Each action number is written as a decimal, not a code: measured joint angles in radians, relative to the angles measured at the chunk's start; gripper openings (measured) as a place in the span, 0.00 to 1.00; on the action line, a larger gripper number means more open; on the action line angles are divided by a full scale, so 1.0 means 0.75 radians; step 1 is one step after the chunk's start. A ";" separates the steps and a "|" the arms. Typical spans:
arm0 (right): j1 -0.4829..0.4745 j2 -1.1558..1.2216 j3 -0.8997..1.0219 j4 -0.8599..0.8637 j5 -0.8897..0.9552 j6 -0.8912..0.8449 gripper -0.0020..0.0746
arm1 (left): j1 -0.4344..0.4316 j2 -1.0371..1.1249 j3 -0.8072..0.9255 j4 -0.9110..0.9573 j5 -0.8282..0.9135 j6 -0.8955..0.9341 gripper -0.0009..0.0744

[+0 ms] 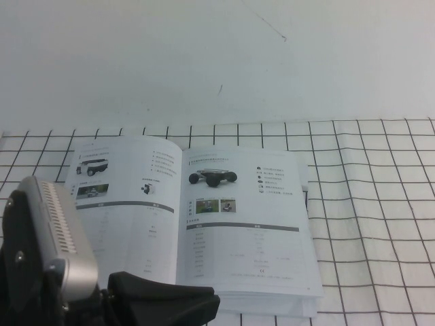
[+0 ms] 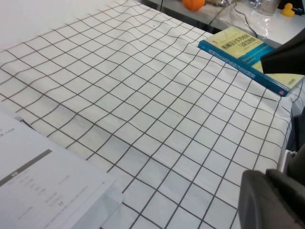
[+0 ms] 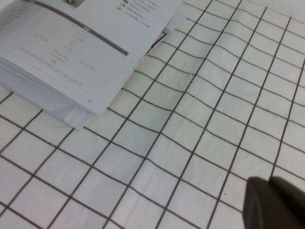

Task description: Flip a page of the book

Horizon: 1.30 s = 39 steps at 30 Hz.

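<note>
So the left gripper (image 1: pixel 163 305) is raised high at the near-left edge of the high view, dark fingers poking out right at the book's near edge, and honestly I can't tell if the jaws are open or clenched, only a dark lump of it shows in the left wrist view too. Just past it the book (image 1: pixel 190 224) lies open and flat on the gridded cloth (image 1: pixel 367 224), thick stack of pages under the right half. The left-hand sheet has a small vehicle photo and a table, and the page (image 1: pixel 245 224) on the right side of the spine has a bigger dark vehicle photo up top, two little pictures below, then a table. Ahead of the left jaws, well apart across the cloth, there's a blue and yellow book (image 2: pixel 250 52) by the far edge. The right gripper (image 3: pixel 276 202) is hovering over bare cloth, off the open book's corner, not touching anything; can't tell its jaw state either.
</note>
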 joint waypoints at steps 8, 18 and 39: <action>0.000 -0.003 0.006 0.000 -0.018 0.019 0.03 | 0.000 0.000 0.000 0.000 0.000 -0.003 0.01; 0.000 -0.003 0.006 0.006 -0.018 0.019 0.03 | 0.173 -0.216 0.088 -0.021 0.075 -0.003 0.01; 0.000 -0.003 0.006 0.011 -0.018 0.019 0.03 | 0.750 -0.954 0.674 0.246 -0.306 -0.055 0.01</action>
